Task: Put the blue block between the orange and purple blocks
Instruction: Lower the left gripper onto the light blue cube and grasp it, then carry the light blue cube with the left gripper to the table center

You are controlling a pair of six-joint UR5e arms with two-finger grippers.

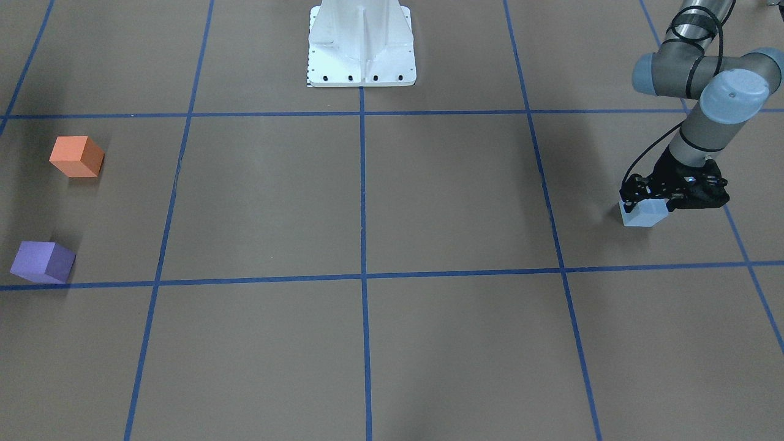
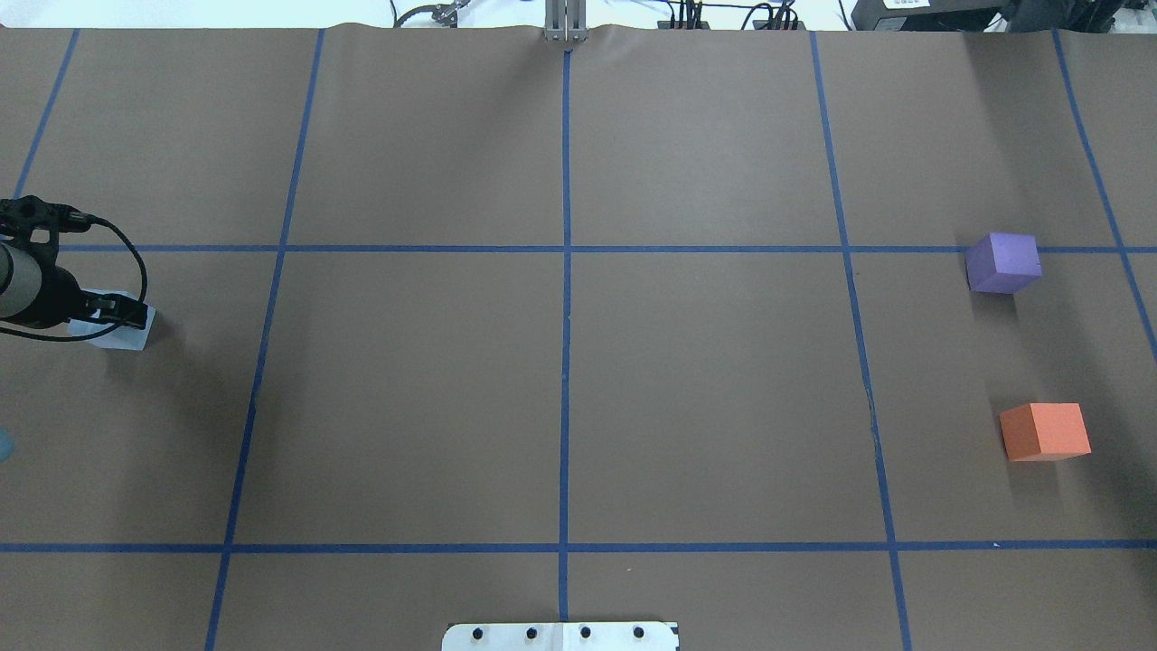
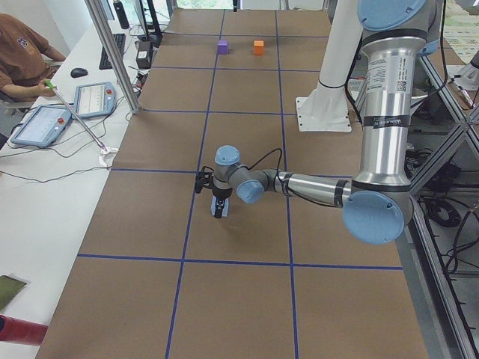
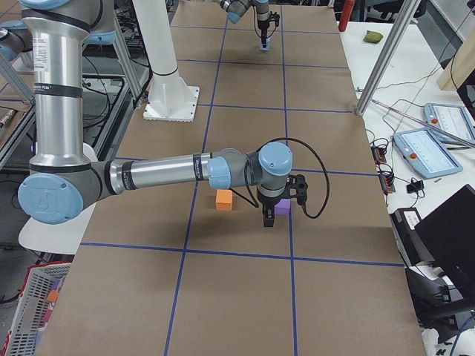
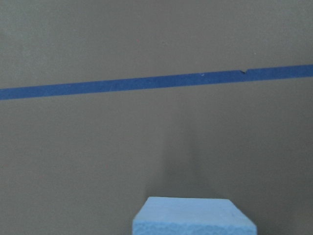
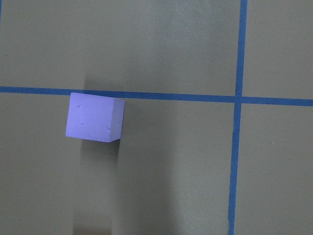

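Note:
The pale blue block (image 1: 644, 218) rests on the brown table at the robot's far left, and it also shows in the overhead view (image 2: 125, 337) and at the bottom of the left wrist view (image 5: 193, 216). My left gripper (image 1: 642, 206) straddles its top and is still open around it. The orange block (image 2: 1045, 432) and the purple block (image 2: 1003, 263) sit apart at the far right, with a gap between them. My right gripper (image 4: 269, 216) hangs above the purple block (image 6: 93, 122). It shows only in the exterior right view, so I cannot tell whether it is open or shut.
Blue tape lines (image 2: 566, 271) divide the brown table into squares. The robot's white base (image 1: 361, 46) stands at the middle of the near edge. An operator's desk with tablets (image 3: 45, 123) runs along the far side.

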